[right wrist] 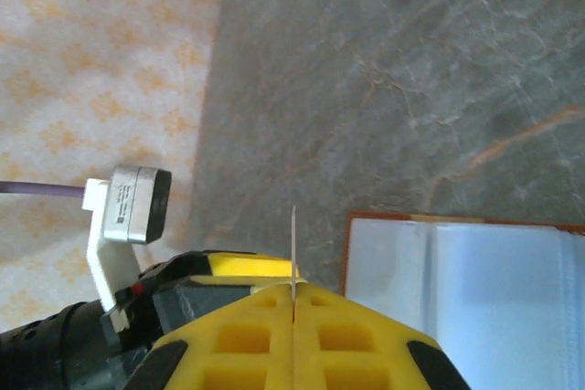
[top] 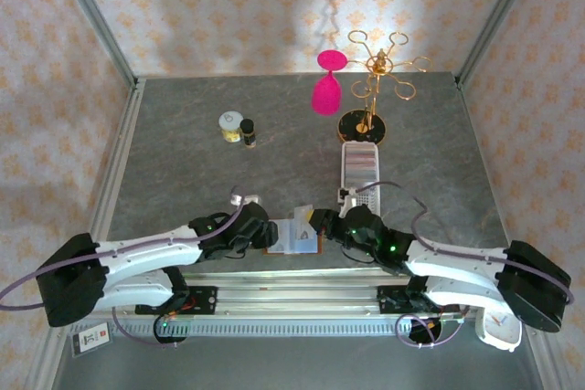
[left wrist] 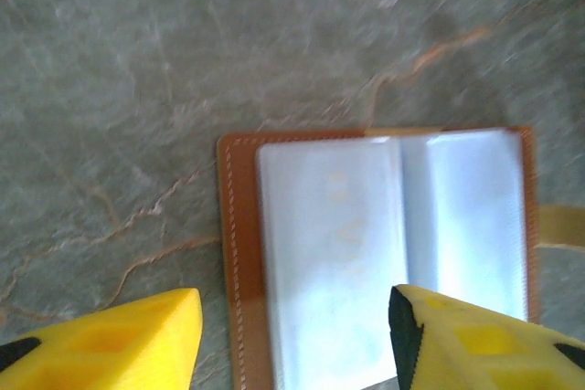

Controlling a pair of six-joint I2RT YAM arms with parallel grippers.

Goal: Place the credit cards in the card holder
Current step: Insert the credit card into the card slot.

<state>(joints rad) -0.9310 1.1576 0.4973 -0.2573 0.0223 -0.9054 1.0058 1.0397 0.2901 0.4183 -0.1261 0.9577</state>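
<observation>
Right wrist: right claw (right wrist: 294, 293) pinches card (right wrist: 293, 237) edge-on beside card holder (right wrist: 475, 271).

A grey marbled table (top: 183, 152) is found bearing an open wallet (top: 294, 237), white tray (top: 358, 166), gold stand (top: 364, 125), jar (top: 230, 125) and bottle (top: 248, 132).

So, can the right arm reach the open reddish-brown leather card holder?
Probably yes: the right pincer, shut on a thin pale plastic card, sits beside the card holder; the open left pincer over it may crowd.
</observation>
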